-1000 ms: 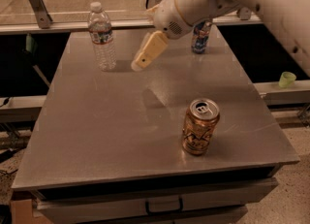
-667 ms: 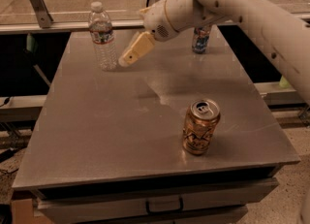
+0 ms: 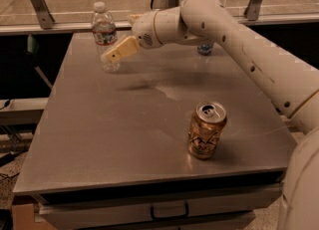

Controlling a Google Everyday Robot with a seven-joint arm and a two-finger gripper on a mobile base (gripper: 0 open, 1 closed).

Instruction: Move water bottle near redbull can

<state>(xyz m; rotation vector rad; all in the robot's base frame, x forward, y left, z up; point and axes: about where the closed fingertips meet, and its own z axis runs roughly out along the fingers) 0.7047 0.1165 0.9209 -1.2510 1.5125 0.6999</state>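
Step in hand: we judge this to be the reach for the grasp; the carry has not begun.
Water bottle: the water bottle (image 3: 103, 27) stands upright near the table's (image 3: 114, 134) far left corner, about 11 o'clock on the tabletop.
Gripper: the gripper (image 3: 109, 58) sits at about the bottle's mid-height, on its 5 o'clock side, and overlaps it in our view. We cannot tell whether it touches the plastic.
Claw state: it is open, though we cannot tell just how far or whether it has started to close, and has no hold on the bottle yet.
Redbull can: the redbull can (image 3: 205, 49) is at about 1 o'clock on the tabletop, mostly hidden behind the arm (image 3: 239, 50) and well apart from the bottle.
Other can: a gold-orange can (image 3: 207, 130) stands at about 4 o'clock near the front edge, away from both.
Next move: we would want a firm hold on the bottle's lower body. Then it needs a steady carry toward 3 o'clock along the far edge, to be set down upright beside the redbull can.
Care needed: the bottle is tall and light, so a glancing contact could tip it. The arm also lies between bottle and target.
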